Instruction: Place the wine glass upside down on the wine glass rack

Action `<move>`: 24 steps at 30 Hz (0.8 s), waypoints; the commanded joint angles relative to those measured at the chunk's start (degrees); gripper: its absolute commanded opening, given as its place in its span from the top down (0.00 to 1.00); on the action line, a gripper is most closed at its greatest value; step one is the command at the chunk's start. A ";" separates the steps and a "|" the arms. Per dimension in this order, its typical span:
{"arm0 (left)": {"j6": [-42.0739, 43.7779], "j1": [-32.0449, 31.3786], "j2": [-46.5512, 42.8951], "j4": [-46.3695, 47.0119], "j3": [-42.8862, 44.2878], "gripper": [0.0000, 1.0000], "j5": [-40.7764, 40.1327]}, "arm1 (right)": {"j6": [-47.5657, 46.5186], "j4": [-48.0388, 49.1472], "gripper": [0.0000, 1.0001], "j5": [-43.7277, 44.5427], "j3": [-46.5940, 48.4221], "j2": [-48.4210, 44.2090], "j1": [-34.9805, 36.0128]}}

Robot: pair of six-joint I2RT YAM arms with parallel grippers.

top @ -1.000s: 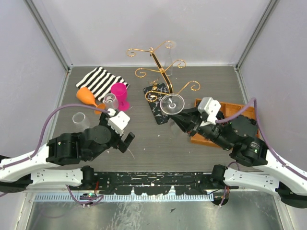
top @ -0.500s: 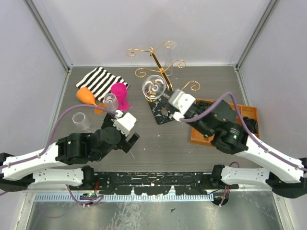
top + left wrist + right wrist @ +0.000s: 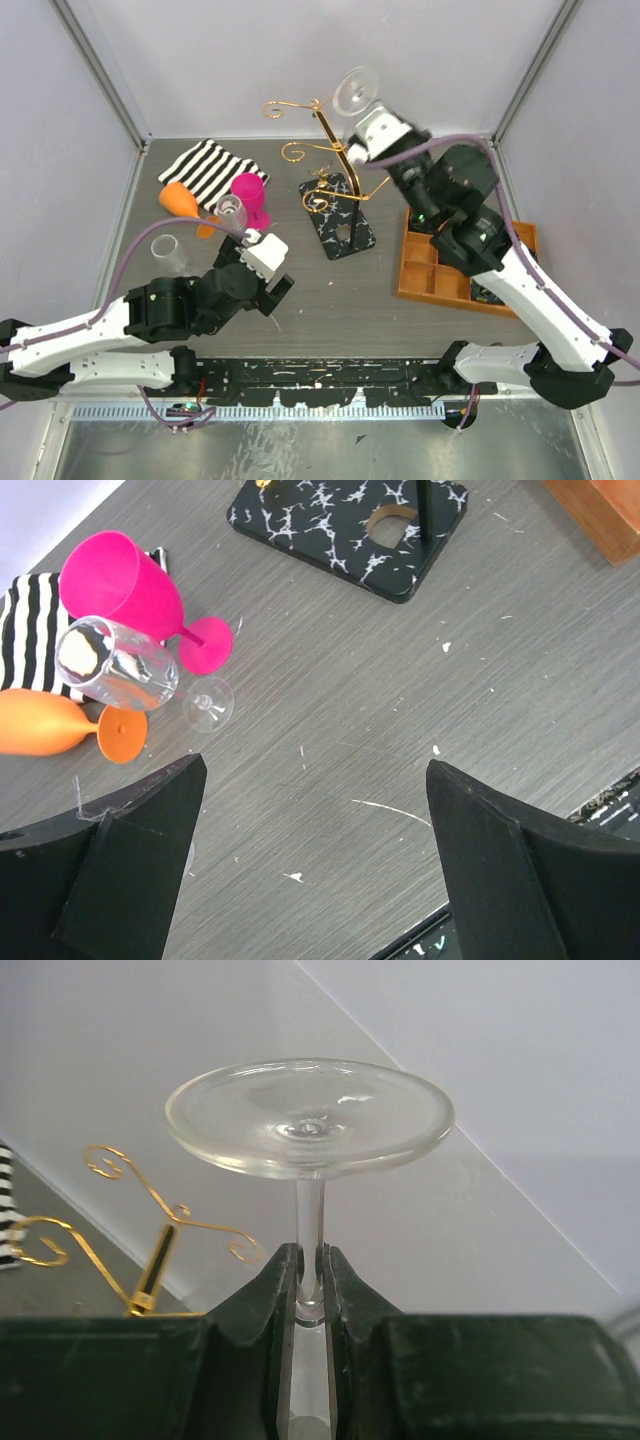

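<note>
- Clear glass wine glass (image 3: pixel 310 1120): its stem is pinched between the two dark fingers of the right gripper (image 3: pixel 310 1260). The round foot sits just past the fingertips and looks level in the wrist view. The bowl lies back between the fingers, mostly hidden.
- Right arm: it stands high and is extended toward the far wall. In the top view the right gripper (image 3: pixel 360 110) points away from the bases, with the glass foot (image 3: pixel 358 88) beyond its tips against the wall.
- Gold wire wine glass rack with curled arms (image 3: pixel 335 150): it is below and to the left of the right claw, apart from the glass, and no contact is seen. In the wrist view its spirals (image 3: pixel 150 1245) show low and left of the fingers. Its black marbled base (image 3: pixel 338 215) rests flat on the grey table (image 3: pixel 330 290).
- Left arm: it is folded low near the bases. The left gripper (image 3: pixel 272 298) is spread wide and holds nothing, and the table surface shows between its fingers (image 3: pixel 130 870).
- Ahead and left of the left claw: a pink plastic goblet (image 3: pixel 125 585), a small clear stemmed glass (image 3: pixel 115 665) and an orange goblet (image 3: pixel 45 725) are grouped beside a black-and-white striped cloth (image 3: pixel 30 620).
- Ahead and right of the left claw: the rack base (image 3: pixel 350 525).
- Below the right claw, toward the bases: an orange compartment tray (image 3: pixel 440 270).
</note>
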 commanded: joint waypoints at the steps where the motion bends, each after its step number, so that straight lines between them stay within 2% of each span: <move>1: -0.09 2.97 1.12 2.39 0.38 0.02 -0.27 | 2.98 1.26 0.99 -3.98 3.72 0.00 -10.13; 5: -0.96 9.89 1.23 2.25 0.32 0.02 5.81 | 5.37 0.03 0.99 -6.39 4.02 2.26 -18.44; 8: -1.60 14.67 1.39 0.99 1.07 0.02 9.09 | 9.66 -1.96 1.00 -15.02 3.97 4.57 -26.99; 11: -1.89 15.81 1.99 -1.37 1.54 0.02 9.36 | 14.22 -1.97 0.99 -20.04 3.79 8.06 -34.96; 15: -3.27 15.81 2.85 -5.12 1.68 0.02 10.12 | 19.51 0.16 0.99 -23.66 2.10 12.21 -42.07; 20: -4.92 15.84 1.32 -6.99 1.29 0.02 11.71 | 25.41 15.28 0.99 -36.02 -11.49 11.23 -48.51; 24: -6.09 15.79 0.02 -8.37 1.11 0.02 11.40 | 35.25 22.97 0.99 -44.23 -16.05 11.99 -52.87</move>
